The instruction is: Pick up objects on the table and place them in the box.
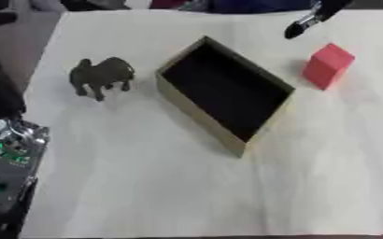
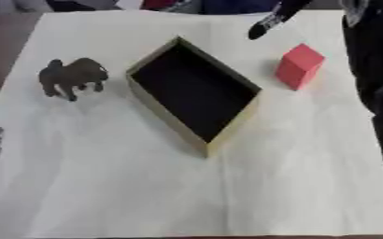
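One box [image 1: 224,93] sits near the middle of the bench [image 1: 187,186], its long axis running diagonally from the far left toward the near right; its dark inside looks empty. One brown animal figure [image 1: 102,75] stands just left of it. One red block [image 1: 327,65] stands upright toward the far right corner. Above that corner the right hand [image 1: 297,27] hovers; it is open and holds nothing.

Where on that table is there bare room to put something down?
The widest bare patch is the near half of the table, below the box. Smaller gaps lie between the box and the toy animal, and between the box and the red block. It is busiest by the block, where the right hand hangs.
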